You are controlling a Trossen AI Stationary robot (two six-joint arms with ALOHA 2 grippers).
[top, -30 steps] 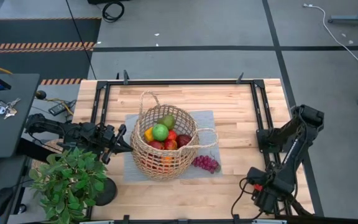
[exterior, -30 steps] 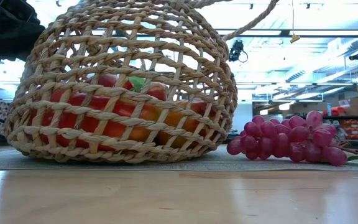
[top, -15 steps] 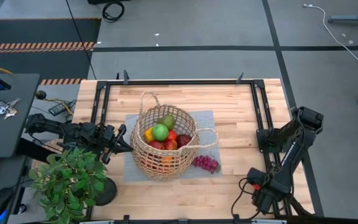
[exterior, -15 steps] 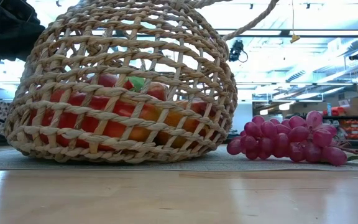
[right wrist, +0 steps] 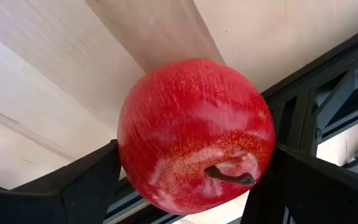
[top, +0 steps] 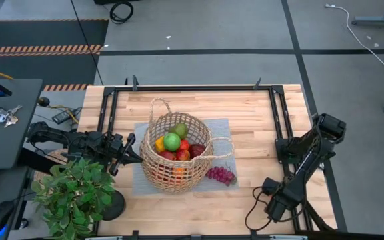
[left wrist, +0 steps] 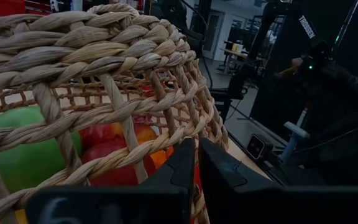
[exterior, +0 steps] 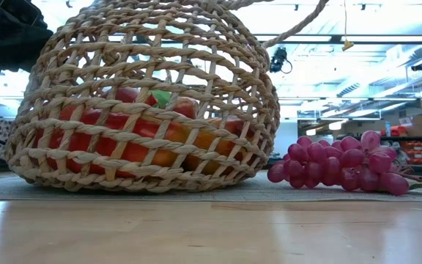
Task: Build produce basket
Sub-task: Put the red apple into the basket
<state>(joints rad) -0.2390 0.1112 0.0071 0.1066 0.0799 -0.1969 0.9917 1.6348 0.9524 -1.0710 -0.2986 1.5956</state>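
Note:
The tan wicker basket [top: 176,155] stands on a grey mat [top: 219,127] at the table's middle. It holds green, red and yellow fruit [top: 172,141]. A bunch of purple grapes [top: 220,175] lies on the mat by the basket's right side and shows in the low view [exterior: 343,165]. My left gripper [top: 133,152] is shut, its tips at the basket's left wall [left wrist: 123,112]. My right gripper [top: 272,203] is near the table's front right corner, shut on a red apple [right wrist: 194,134]. My left gripper [left wrist: 196,155] has its shut fingertips right at a woven strand [left wrist: 173,140] of the basket's left wall, coming level from the table's left. I cannot tell whether they pinch the strand or only touch it. My right gripper pinches the red apple between its two fingers [right wrist: 92,183], one on each side of it. The apple's stem [right wrist: 229,175] faces the wrist camera. The fingers point down toward the table top.
A leafy potted plant [top: 75,193] stands at the table's front left, close to my left arm. A black metal frame [top: 192,89] runs along the table's edges; one of its rails shows under the apple [right wrist: 328,99]. Bare wood lies in front of the mat [top: 199,210].
My right gripper has gone a little toward the table's left edge along the front right of the table. The basket, the grapes and my left arm have kept still.

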